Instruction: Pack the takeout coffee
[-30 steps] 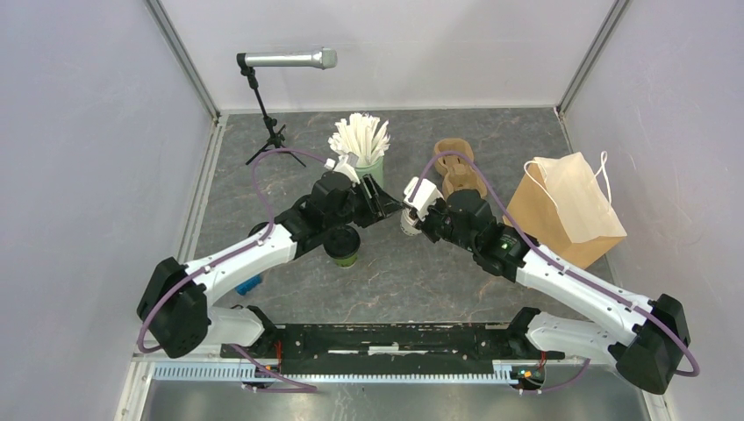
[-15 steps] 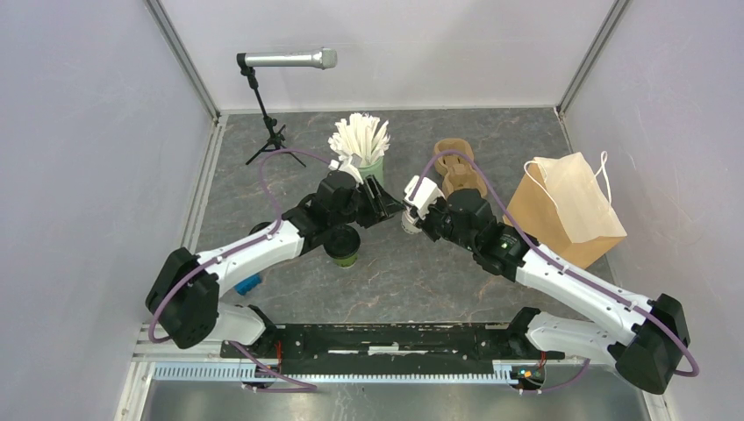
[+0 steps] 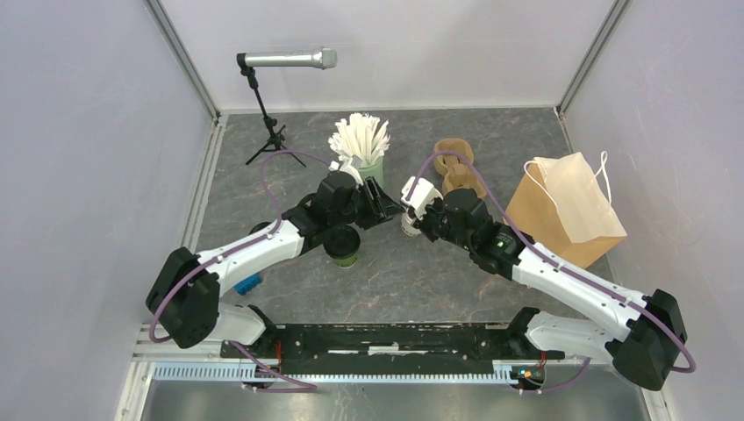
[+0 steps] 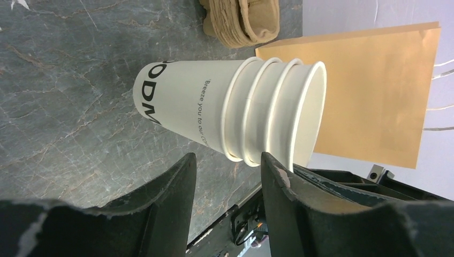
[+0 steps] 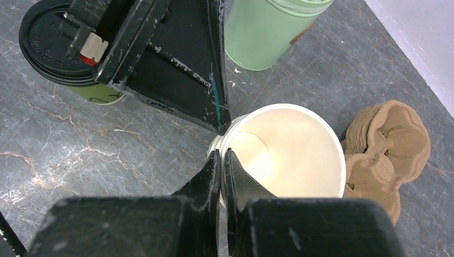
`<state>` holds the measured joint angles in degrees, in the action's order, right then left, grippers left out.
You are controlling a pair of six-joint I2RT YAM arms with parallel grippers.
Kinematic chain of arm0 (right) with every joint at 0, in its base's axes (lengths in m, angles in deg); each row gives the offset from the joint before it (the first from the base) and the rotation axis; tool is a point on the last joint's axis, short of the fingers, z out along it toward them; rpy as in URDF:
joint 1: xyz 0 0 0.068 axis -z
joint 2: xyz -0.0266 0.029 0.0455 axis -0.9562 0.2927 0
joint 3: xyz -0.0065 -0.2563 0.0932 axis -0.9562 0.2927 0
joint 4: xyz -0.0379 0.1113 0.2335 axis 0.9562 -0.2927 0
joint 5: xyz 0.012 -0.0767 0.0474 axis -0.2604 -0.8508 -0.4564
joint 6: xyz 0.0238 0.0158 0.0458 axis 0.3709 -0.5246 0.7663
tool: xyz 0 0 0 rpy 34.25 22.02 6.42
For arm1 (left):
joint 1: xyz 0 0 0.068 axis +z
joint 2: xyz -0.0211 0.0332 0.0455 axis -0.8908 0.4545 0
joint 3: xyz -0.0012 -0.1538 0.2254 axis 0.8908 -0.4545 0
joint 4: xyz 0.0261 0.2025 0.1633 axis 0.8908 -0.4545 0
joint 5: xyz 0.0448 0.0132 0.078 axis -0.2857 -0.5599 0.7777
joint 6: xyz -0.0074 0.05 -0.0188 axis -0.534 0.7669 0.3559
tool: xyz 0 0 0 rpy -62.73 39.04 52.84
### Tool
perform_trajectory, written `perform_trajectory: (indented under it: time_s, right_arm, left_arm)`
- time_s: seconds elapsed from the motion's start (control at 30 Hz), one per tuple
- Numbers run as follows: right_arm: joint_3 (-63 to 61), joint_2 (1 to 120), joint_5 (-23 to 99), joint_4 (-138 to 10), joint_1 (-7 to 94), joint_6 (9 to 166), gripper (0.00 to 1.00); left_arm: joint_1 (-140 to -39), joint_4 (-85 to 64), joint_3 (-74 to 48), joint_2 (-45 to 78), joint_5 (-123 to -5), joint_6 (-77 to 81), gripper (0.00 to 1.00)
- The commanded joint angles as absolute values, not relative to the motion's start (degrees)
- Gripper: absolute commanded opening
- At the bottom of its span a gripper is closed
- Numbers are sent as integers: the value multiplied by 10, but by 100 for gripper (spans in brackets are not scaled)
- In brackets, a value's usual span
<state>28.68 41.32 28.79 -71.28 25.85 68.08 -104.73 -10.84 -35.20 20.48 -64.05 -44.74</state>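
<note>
The olive-green cup with a black lid point(image 3: 342, 246) stands on the table under my left arm; it also shows in the right wrist view point(image 5: 53, 48). The white lidded cup is not in view. My right gripper point(image 3: 414, 209) point(image 5: 221, 156) is shut on the rim of the stack of lidless cream cups point(image 3: 409, 221) point(image 5: 292, 150). My left gripper point(image 3: 392, 210) point(image 4: 227, 160) is open, its fingertips just short of the stack point(image 4: 230, 110), one finger point(image 4: 275, 171) close to the rims.
A mint-green cup of white sticks point(image 3: 368, 167) point(image 5: 267, 32) stands behind the grippers. Brown cardboard carriers point(image 3: 460, 167) point(image 5: 385, 139) lie at the back right, a paper bag point(image 3: 570, 210) point(image 4: 364, 91) at the right, a microphone on a stand point(image 3: 289, 60) at the back left.
My left gripper has edged slightly right towards the stack of cups. My right gripper has stayed shut on the stack's rim, nearly still.
</note>
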Motion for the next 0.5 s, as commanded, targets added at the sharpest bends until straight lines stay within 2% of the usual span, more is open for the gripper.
perform_trajectory:
  time_s: [0.0,0.47]
  right_arm:
    - [284,414,278,-681,258,683,3]
    - [290,412,291,-674,259,689,3]
  left_arm:
    - [-1046,-103,-331,181,-628,-440,54]
    - [-1045,-66,-328,227,-672,-455,54]
